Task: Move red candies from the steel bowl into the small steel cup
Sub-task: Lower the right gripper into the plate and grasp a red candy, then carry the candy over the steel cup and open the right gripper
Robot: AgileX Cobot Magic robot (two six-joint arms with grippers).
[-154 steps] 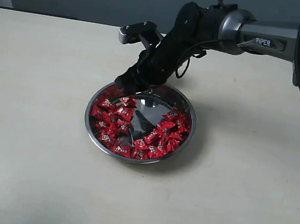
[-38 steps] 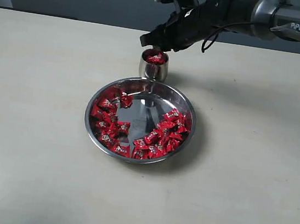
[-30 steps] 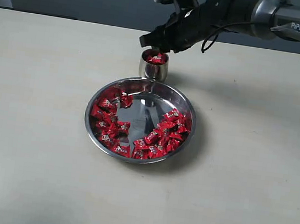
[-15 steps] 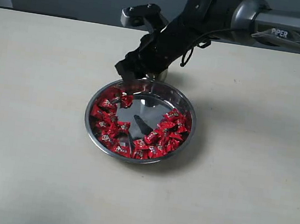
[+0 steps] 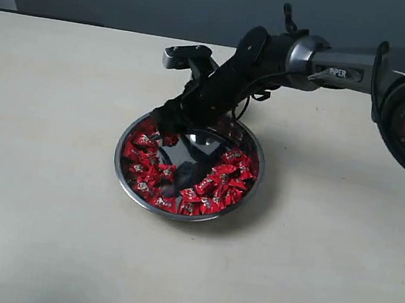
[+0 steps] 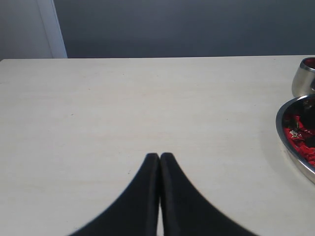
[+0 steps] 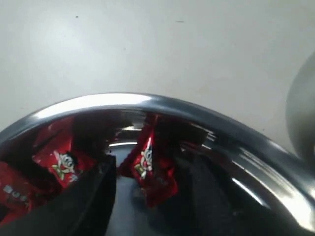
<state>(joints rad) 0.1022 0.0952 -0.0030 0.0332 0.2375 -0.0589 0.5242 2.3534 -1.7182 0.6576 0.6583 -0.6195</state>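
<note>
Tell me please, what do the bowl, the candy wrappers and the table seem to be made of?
Bowl: polished metal, probably steel; mirror-bright rim, dark reflections inside.
Candy wrappers: glossy red foil or plastic film; creases and glints show.
Table: matte, pale, perhaps laminate or painted wood; no reflections.

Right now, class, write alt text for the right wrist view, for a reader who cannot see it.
The open right hand reaches into the steel bowl, its dark fingers either side of one red candy near the rim. More red candies lie beside it, and pale table shows beyond the bowl.
</note>
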